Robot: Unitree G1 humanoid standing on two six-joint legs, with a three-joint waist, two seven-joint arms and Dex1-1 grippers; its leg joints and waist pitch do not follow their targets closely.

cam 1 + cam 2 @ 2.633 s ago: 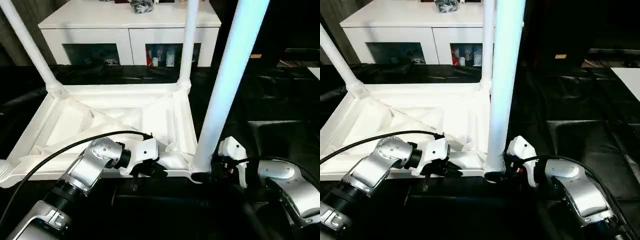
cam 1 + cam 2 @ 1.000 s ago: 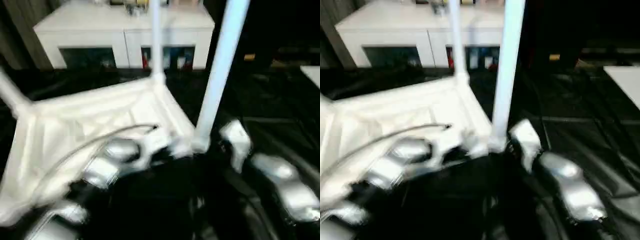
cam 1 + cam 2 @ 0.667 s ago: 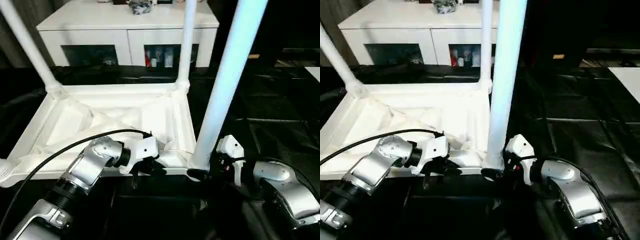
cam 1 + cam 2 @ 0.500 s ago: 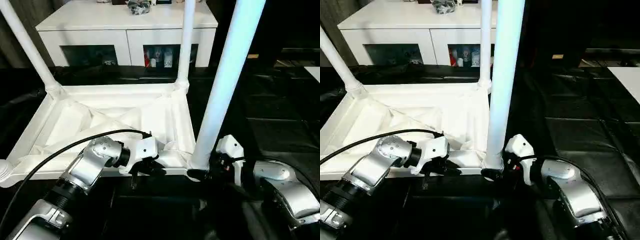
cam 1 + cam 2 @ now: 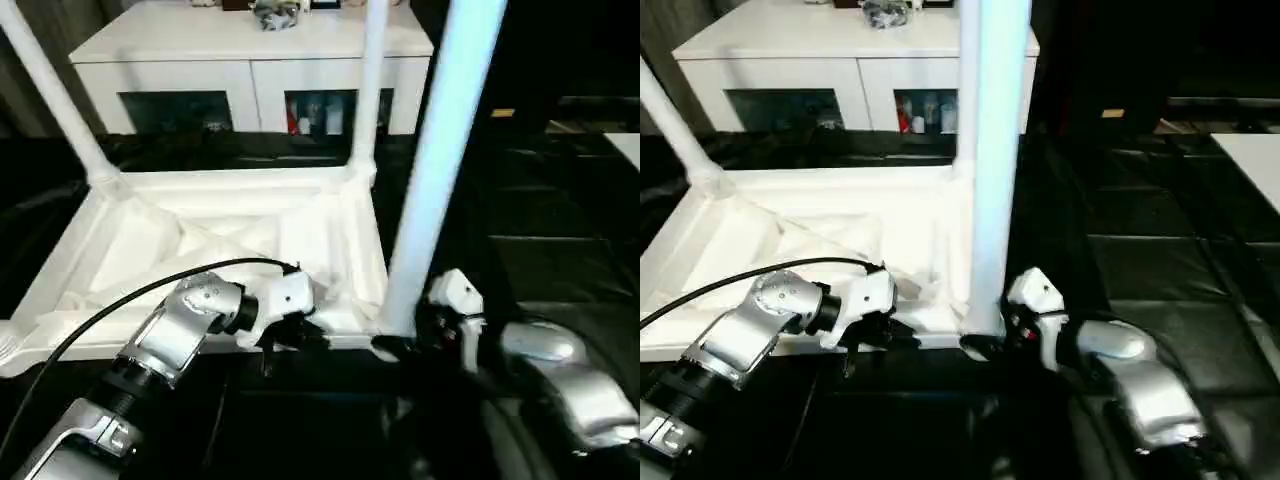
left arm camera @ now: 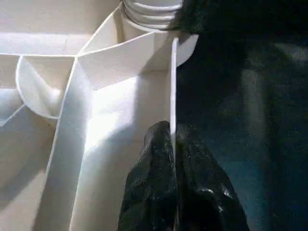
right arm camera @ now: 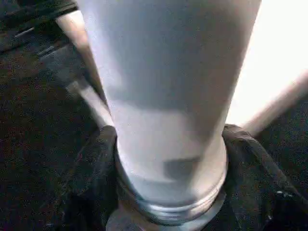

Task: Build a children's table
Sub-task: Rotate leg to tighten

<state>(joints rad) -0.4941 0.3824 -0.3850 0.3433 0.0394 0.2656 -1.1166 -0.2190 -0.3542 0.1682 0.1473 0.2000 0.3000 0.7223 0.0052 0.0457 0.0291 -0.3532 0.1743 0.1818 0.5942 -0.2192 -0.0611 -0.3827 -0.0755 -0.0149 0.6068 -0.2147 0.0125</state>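
long tapered white tube leg (image 5: 437, 150) stands upright in the white ribbed plastic tabletop (image 5: 170, 240)'s near corner socket, right gripper (image 7: 168, 159) straddling its base, left gripper (image 6: 172, 144) pinching the rim.

Four upright legs (image 5: 432, 170) fence the tabletop (image 5: 200, 230); its middle lies open.

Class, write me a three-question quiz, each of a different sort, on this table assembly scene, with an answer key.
1. True or false: the tabletop lies with its ribbed underside facing up.
2. How many legs stand upright in corner sockets?
3. What does the left gripper pinch? A) a leg B) the tabletop's thin edge wall C) a cable

Key:
1. True.
2. Four: the near leg at the right gripper, a near left leg, a far right leg and a far left leg.
3. B.
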